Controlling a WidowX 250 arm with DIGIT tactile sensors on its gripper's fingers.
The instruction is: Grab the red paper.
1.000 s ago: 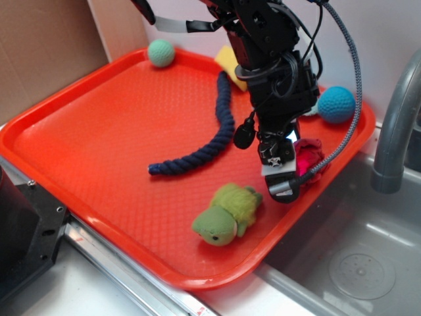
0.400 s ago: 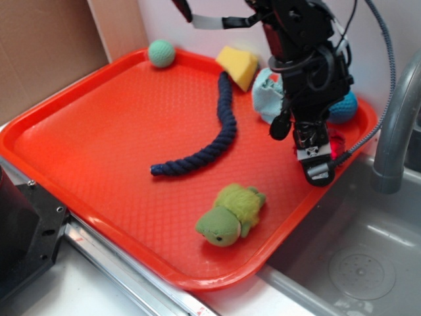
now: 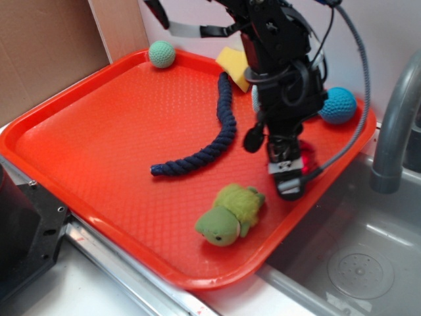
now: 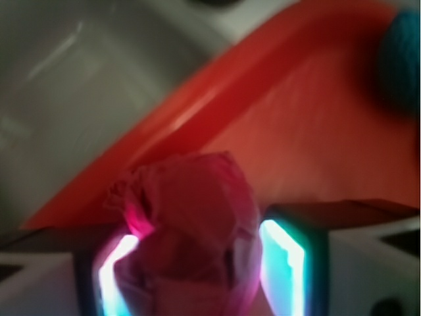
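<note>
Far to the gripper's left sits a green ball (image 3: pixel 161 54), nearer a dark blue rope (image 3: pixel 209 139), and just below-left a green plush turtle (image 3: pixel 228 215). My gripper (image 3: pixel 289 176) hangs over the tray's (image 3: pixel 99 138) right edge, and on the wrist view the red paper (image 4: pixel 191 230) sits between the fingers (image 4: pixel 284 257), which look pressed against it. I judge the grasp made; next I lift straight up, gently. Right of the gripper, a blue ball (image 3: pixel 337 105).
</note>
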